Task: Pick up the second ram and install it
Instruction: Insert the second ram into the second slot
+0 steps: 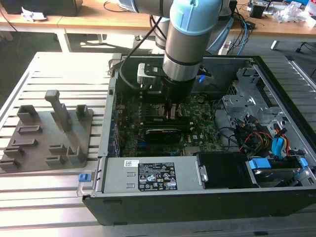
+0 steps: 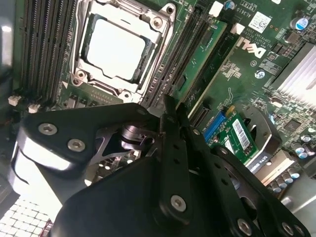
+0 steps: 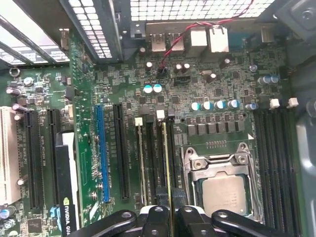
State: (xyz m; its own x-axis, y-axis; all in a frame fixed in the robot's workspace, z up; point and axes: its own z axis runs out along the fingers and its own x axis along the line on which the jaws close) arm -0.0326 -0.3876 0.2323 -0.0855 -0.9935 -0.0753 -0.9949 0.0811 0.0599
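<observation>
Gripper (image 3: pixel 170 210) pinched narrow on the second ram (image 3: pixel 167 163), stick standing edge-on in a memory slot (image 3: pixel 159 163) just beside the CPU socket (image 3: pixel 222 182), inside the open computer case (image 1: pixel 276 98).

A silver-grey arm (image 1: pixel 183 44) with a light-blue joint cap at 12 o'clock is seen in the exterior view; a black cable loops off at 9 o'clock. The gripper (image 2: pixel 170 111) is built of matte black links studded with silver screws around a black body.
</observation>
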